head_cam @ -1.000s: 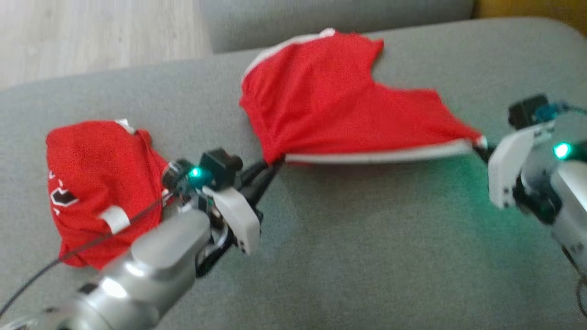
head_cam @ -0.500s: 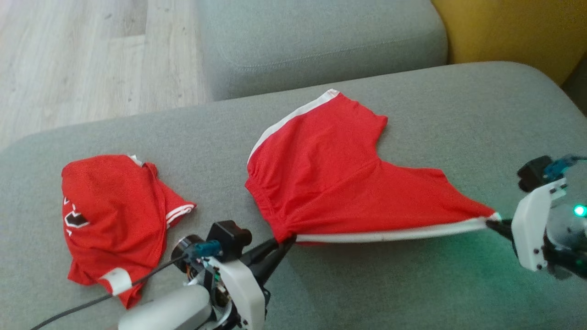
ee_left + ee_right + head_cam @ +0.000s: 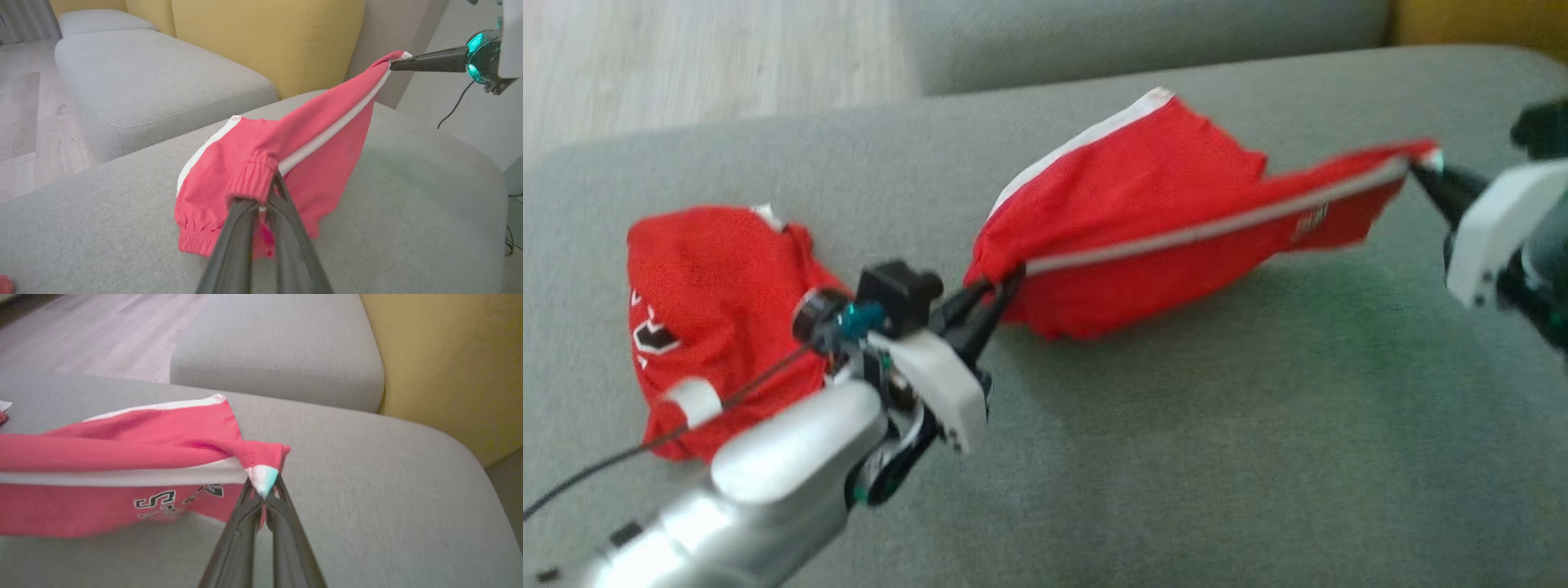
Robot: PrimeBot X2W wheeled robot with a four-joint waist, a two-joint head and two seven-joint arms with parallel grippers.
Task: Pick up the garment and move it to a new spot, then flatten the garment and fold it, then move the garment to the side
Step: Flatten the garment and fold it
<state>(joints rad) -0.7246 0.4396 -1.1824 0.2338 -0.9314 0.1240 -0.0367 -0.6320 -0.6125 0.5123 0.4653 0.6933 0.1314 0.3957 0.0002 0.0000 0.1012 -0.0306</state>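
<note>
Holding the red shorts point(image 3: 1143, 188) partly lifted off the grey cushion point(image 3: 1176, 457) around one o'clock, pinched at the waistband by the left gripper point(image 3: 1005, 282) and at a hem corner by the right gripper point(image 3: 1417, 167), pick-up, placing and flattening apparently done, with finishing the fold and moving aside seemingly remaining.

My silver arm point(image 3: 768, 482) at the lower left has a thin black cable point(image 3: 605, 468), a white cover point(image 3: 935, 384) and long dark fingers point(image 3: 968, 299), and my other wrist has a blue-green light point(image 3: 480, 51).
</note>
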